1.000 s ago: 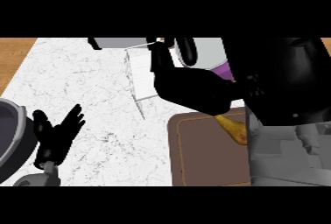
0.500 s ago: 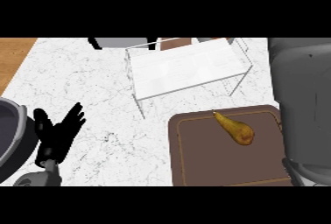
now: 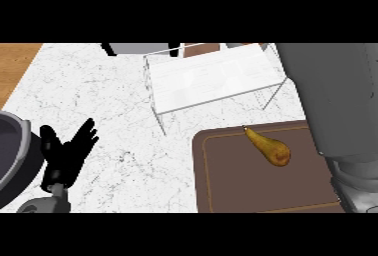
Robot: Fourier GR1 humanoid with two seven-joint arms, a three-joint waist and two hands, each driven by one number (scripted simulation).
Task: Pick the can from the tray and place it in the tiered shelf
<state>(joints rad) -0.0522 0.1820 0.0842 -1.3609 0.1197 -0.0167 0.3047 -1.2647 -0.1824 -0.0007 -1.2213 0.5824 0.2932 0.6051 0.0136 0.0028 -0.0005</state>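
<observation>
The white tiered shelf (image 3: 214, 80) stands at the back middle of the marble counter, and its top shelf shows bare. The brown tray (image 3: 244, 192) lies at the front right and holds only a yellow-brown pear (image 3: 270, 149). No can shows anywhere in the head view. My right forearm (image 3: 332, 105) runs up the right edge past the shelf's right end, and its hand is out of the picture at the top. My left hand (image 3: 65, 152) rests open at the lower left, fingers up, far from tray and shelf.
A dark grey rounded body (image 3: 9, 155) bulges in at the left edge beside my left hand. A grey and black object (image 3: 140, 48) and a brown one (image 3: 201, 48) sit behind the shelf. A wooden strip (image 3: 15, 65) borders the counter's left side.
A second ago my right hand hung over the shelf, curled round a purple-sided thing. The arm has since swung to the right edge, uncovering the shelf and the pear. The left hand stayed put.
</observation>
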